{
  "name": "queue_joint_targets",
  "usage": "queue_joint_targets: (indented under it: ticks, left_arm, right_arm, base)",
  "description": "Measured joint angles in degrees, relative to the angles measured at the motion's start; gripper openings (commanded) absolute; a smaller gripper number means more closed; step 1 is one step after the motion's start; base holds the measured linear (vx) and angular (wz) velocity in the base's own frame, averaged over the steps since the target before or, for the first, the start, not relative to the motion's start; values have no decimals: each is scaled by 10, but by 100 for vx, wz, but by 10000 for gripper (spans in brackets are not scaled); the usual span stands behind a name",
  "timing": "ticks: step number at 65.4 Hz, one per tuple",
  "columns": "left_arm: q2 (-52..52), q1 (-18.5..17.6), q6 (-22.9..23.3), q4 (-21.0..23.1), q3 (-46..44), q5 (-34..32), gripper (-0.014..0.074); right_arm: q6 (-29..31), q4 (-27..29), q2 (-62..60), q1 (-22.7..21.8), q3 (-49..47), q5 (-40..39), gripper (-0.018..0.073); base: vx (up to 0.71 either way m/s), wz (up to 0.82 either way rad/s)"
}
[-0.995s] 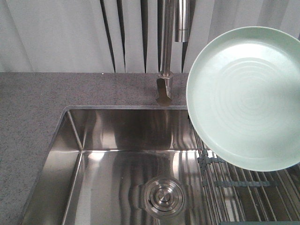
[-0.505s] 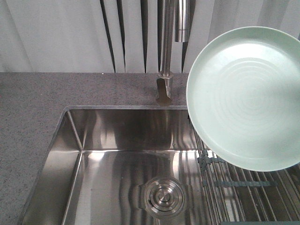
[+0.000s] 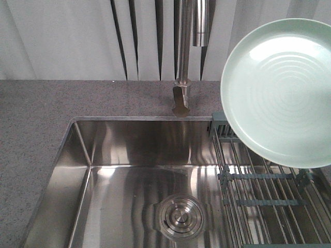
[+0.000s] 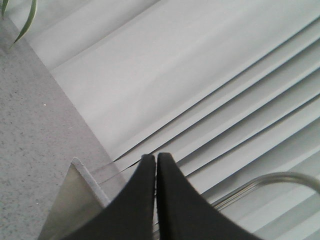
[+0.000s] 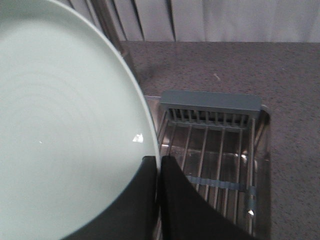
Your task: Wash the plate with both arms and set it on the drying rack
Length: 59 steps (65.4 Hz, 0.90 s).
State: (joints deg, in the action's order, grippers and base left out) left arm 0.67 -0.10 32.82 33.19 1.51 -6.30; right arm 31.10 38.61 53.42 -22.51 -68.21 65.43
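**One plate held above one drying rack, one gripper doing the holding**

A single pale green plate hangs at the upper right of the front view, over the right side of a steel sink. It is tipped up so its ringed face looks toward the camera. Its lower edge overlaps the far end of the one drying rack, a set of thin wire bars with a grey-blue end frame that lies across the sink's right side. The plate hides some of the bars, so they cannot be counted with certainty.

Two grippers are in view, one in each wrist camera. The right gripper has its two black fingers pinched on the plate's rim at the bottom edge, with the rack visible below and beyond them. The left gripper carries nothing. Its two fingers are pressed together with only a hairline seam between them, and they point toward the white blinds past a corner of the sink.

Elsewhere the front view shows one faucet standing at the back of the sink and one round drain in the basin floor. A speckled grey countertop wraps the sink on the left and rear. One green leaf pokes into the top left corner of the left wrist view.
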Motion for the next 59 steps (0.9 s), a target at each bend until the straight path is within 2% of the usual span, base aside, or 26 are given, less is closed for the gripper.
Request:
queue_joint_targets:
  ticks: [8,19,26,32,39,48,54,59]
  left_arm:
    - [0,0,12,51,0,-8,-6]
    - [0,0,16,61,-52,12,-6]
    - [0,0,2,44,-115,16,-6]
    - [-7,0,-13,11,-169,21,-6]
    - [-66,0,-25,-8,-234,56,-6]
    - [-183,-11,-88,-12,-303,127,-6]
    - [-270,-31,-162,3,-347,153,-6]
    - [-345,-54,-236,36,-386,164,-6]
  right_arm:
    - [-37,-57,-9,0,0,-13,-6]
    - [-73,-126,-14,-1,0,-23,-6]
    - [-84,-151,-14,-1,0,-25,-6]
    - [-86,-157,-14,-1,0,-25,-6]
    - [-86,-157,-14,-1,0,-26,-6]
    - [-86,-159,-14,-1,0,-26,-6]
    - [-86,-159,-14,-1,0,-26,-6]
    - [-86,-159,-14,-1,0,-26,-6]
  base:
    - [0,0]
    - [0,0]
    - [0,0]
    - [0,0]
    - [0,0]
    - [0,0]
    - [0,0]
    - [0,0]
